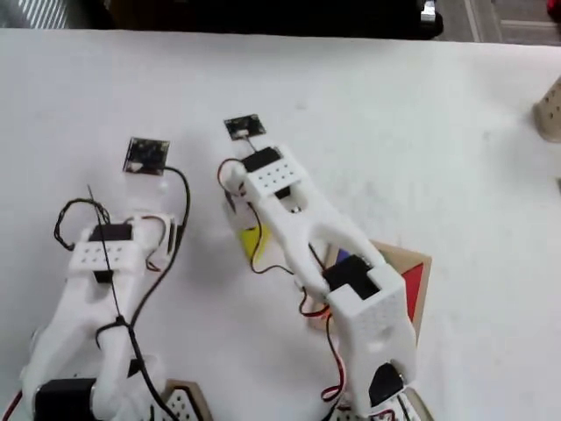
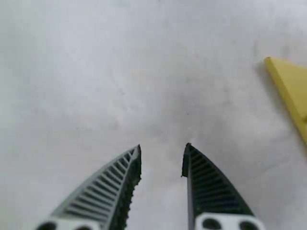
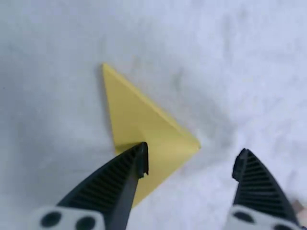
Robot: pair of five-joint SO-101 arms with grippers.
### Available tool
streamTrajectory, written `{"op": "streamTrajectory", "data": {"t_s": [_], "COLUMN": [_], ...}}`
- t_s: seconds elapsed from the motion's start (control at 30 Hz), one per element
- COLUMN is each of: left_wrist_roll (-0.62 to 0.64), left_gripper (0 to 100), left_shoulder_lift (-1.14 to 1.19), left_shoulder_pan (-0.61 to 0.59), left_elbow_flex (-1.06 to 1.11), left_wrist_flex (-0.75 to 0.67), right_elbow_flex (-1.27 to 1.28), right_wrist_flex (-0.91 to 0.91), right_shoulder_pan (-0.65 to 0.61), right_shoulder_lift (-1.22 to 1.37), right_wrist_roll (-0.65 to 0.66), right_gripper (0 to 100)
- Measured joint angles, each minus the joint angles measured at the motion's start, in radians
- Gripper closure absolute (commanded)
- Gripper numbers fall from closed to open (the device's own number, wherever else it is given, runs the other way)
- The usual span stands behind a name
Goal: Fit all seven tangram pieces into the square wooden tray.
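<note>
A yellow triangle (image 3: 139,120) lies flat on the white table. My right gripper (image 3: 192,158) hovers open just over it, one finger above the triangle's edge and the other over bare table. From above, the yellow triangle (image 1: 252,241) peeks out under the right arm (image 1: 298,215). The square wooden tray (image 1: 419,261) lies to the right of it, with a red piece (image 1: 412,285) and a blue piece (image 1: 342,257) in it, largely covered by the arm. My left gripper (image 2: 163,153) is open over bare table, with a corner of the yellow triangle (image 2: 290,84) off to its side.
The left arm (image 1: 96,289) stands at the lower left with loose black cables around it. A tan object (image 1: 550,110) sits at the table's far right edge. A wide stretch of white table lies beyond both arms.
</note>
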Motion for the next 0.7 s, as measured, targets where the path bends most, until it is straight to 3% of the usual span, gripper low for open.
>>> {"op": "streamTrajectory", "data": {"t_s": [0.7], "left_wrist_roll": [0.000], "left_gripper": [85], "left_shoulder_lift": [0.000], "left_shoulder_pan": [0.000], "left_elbow_flex": [0.000], "left_wrist_flex": [0.000], "right_elbow_flex": [0.000], "right_wrist_flex": [0.054], "right_shoulder_pan": [-0.032], "right_shoulder_lift": [-0.043], "right_wrist_roll": [0.006], "right_gripper": [72.4]}}
